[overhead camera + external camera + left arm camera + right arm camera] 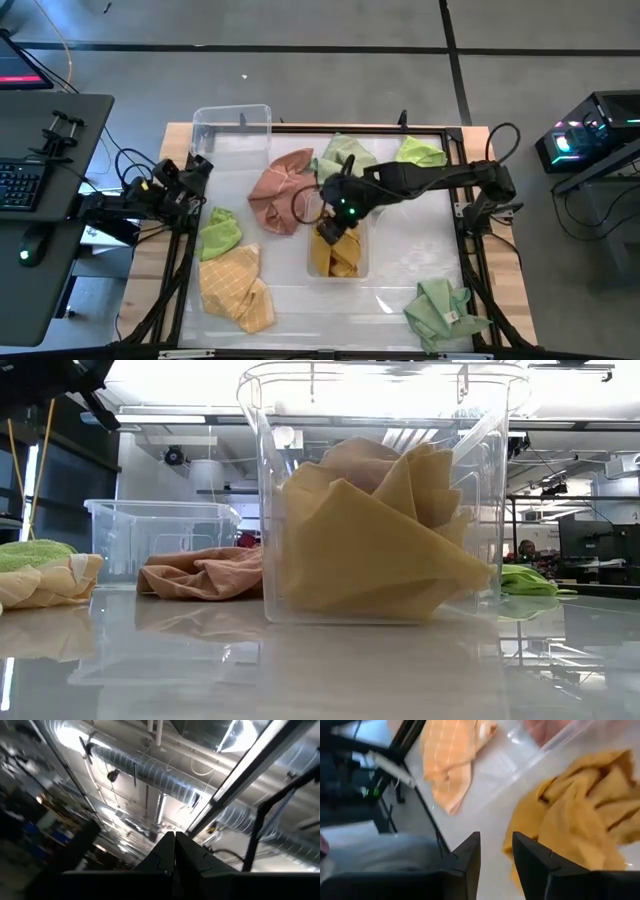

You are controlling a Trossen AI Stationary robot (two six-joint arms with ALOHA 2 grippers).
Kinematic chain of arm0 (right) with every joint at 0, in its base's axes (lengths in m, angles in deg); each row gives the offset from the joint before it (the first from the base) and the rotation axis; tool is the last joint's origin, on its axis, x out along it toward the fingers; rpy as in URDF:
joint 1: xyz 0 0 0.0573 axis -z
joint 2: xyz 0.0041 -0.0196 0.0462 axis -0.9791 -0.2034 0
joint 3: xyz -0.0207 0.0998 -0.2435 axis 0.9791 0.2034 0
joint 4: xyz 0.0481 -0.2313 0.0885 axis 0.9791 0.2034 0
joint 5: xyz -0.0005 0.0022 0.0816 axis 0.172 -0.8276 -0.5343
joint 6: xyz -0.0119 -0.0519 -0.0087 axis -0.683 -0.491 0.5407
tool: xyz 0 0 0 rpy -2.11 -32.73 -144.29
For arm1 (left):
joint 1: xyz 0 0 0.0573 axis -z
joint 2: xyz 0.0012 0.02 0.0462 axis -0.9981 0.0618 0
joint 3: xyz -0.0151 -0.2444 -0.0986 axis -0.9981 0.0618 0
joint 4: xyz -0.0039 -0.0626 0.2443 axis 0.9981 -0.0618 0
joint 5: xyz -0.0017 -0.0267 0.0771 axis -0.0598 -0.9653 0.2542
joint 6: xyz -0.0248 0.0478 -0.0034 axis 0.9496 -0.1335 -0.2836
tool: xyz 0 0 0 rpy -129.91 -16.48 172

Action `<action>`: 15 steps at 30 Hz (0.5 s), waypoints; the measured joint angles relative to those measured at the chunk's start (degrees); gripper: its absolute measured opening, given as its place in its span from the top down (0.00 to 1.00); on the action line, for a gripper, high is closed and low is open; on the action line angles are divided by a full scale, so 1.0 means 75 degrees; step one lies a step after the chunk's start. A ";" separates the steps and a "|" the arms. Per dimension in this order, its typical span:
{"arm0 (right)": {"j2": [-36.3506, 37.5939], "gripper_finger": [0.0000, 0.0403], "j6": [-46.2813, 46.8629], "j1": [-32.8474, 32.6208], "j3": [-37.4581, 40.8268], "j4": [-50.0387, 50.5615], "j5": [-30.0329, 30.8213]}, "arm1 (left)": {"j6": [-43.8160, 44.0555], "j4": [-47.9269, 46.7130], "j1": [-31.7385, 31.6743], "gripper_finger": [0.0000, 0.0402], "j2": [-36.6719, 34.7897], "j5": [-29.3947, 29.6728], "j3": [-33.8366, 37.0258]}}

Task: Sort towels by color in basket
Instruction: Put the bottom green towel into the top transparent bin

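Clear bin [362, 262] mid-table has a mustard towel [380, 545] bunched inside. The right gripper [495, 851] hangs right over it, fingers a bit apart, holding nothing. Grid towel [236, 290] lies front-left, pink towel [277, 190] behind. Left gripper [175, 847] parked at the left edge, fingers pressed together.

Looks like a robotics lab / industrial workshop: bare concrete floor [300, 30], exposed silver ductwork [150, 770] w/ strip lights overhead, desk w/ keyboard [20, 185] beside the rig, a lit PC tower [590, 135], monitors [590, 545] in the background.
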 joint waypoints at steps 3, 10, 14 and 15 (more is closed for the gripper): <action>0.0000 0.70 0.0056 -0.0072 0.0202 0.0175 -0.0173 | 0.0744 0.0007 0.0000 1.00 -0.0001 -0.0003 0.0000; 0.0016 0.67 -0.0012 -0.0437 0.0193 0.0387 0.0735 | 0.2349 0.0002 0.0000 1.00 -0.0003 -0.0085 0.0000; 0.0328 0.67 -0.0031 -0.1205 0.0089 0.0238 0.2439 | 0.3284 -0.0119 -0.0002 1.00 0.0002 -0.0382 -0.0003; 0.0437 0.67 0.0150 -0.1416 0.0084 0.0252 0.2908 | 0.3298 -0.0266 -0.0006 1.00 0.0009 -0.0367 -0.0003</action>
